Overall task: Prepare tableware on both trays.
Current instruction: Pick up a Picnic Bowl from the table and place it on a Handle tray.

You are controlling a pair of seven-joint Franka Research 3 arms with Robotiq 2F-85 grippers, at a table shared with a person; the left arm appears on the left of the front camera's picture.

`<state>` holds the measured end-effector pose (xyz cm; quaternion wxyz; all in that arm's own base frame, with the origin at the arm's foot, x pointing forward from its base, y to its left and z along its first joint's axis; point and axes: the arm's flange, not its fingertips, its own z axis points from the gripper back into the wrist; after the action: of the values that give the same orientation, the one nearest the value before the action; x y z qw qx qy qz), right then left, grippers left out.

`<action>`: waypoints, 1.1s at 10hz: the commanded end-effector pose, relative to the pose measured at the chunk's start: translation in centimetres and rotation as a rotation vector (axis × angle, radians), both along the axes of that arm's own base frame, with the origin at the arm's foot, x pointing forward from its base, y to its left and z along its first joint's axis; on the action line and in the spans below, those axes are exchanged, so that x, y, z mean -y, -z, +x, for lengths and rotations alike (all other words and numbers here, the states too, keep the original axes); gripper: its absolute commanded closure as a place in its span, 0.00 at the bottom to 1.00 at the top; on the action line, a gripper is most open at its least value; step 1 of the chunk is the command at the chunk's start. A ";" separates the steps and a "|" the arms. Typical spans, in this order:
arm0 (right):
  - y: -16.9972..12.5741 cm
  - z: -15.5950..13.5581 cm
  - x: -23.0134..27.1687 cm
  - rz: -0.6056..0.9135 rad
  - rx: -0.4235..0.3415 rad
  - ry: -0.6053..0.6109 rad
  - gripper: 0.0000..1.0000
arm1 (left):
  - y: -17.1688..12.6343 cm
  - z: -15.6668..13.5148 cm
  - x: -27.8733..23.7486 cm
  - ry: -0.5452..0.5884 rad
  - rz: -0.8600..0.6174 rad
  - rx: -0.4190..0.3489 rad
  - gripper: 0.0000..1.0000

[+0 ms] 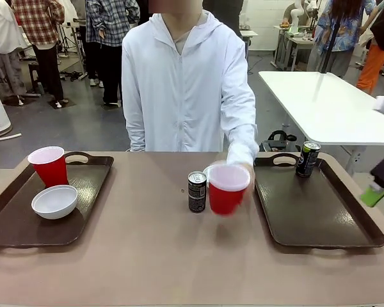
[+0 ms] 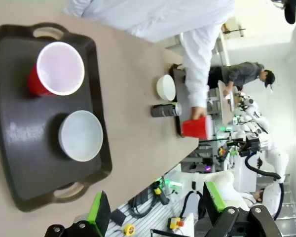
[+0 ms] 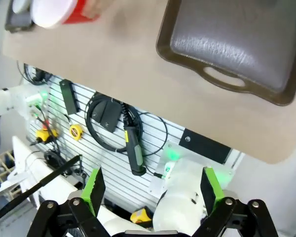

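Person's hand point(image 2: 199, 113) gripping blurred red cup point(image 1: 227, 188), white bowl point(image 1: 208, 171) mostly hidden behind it, dark can point(image 1: 197, 191) beside, left claw point(image 2: 156, 205) and right claw point(image 3: 152, 185) both spread, empty

You see the left gripper point(image 2: 156, 203) spread wide at six o'clock. At nine o'clock a tray point(image 2: 10, 98) carries a red cup point(image 2: 60, 68) and a white bowl point(image 2: 80, 135). Toward three o'clock, a person's hand point(image 2: 198, 112) holds a second red cup point(image 2: 197, 128) beside a can point(image 2: 164, 110) and another bowl point(image 2: 166, 87).

The tan table point(image 1: 147, 256) bears a left tray point(image 1: 13, 224), a right tray point(image 1: 320, 211), and mid-table a dark drink can point(image 1: 197, 191) beside a white bowl point(image 2: 166, 87)
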<state>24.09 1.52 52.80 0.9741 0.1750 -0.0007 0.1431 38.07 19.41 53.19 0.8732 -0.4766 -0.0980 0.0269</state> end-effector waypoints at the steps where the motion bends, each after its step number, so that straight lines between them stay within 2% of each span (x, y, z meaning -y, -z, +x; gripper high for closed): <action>1: 0.0 2.5 -3.0 -0.074 -0.020 0.021 0.00 | 0.9 0.1 0.3 0.022 0.070 0.010 0.00; 2: 0.6 3.2 -4.3 -0.080 0.004 0.009 0.00 | 0.0 0.0 0.0 0.000 0.000 0.000 0.00; 3: 0.2 0.7 -1.7 -0.036 -0.011 -0.007 0.00 | 0.0 0.0 0.0 0.000 0.000 0.000 0.00; 7: 0.2 0.7 -1.7 -0.036 -0.011 -0.007 0.00 | 0.0 0.0 0.0 0.000 0.000 0.000 0.00; 8: 0.0 1.1 -1.9 -0.022 -0.004 0.001 0.00 | 0.0 0.0 0.0 0.000 0.000 0.000 0.00; 9: 1.0 0.5 -0.9 -0.020 0.000 0.055 0.00 | 0.0 0.0 0.0 0.000 0.000 0.000 0.00; 10: 1.2 1.4 -2.3 -0.059 -0.015 0.067 0.00 | 0.0 0.0 0.0 0.000 0.000 0.000 0.00; 11: 1.4 2.5 -4.5 -0.122 0.005 0.068 0.00 | 0.0 0.0 0.0 0.000 0.000 0.000 0.00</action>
<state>25.43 3.96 52.08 0.9801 0.1529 0.0010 0.1262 38.30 19.34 52.87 0.8766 -0.4709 -0.0950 0.0275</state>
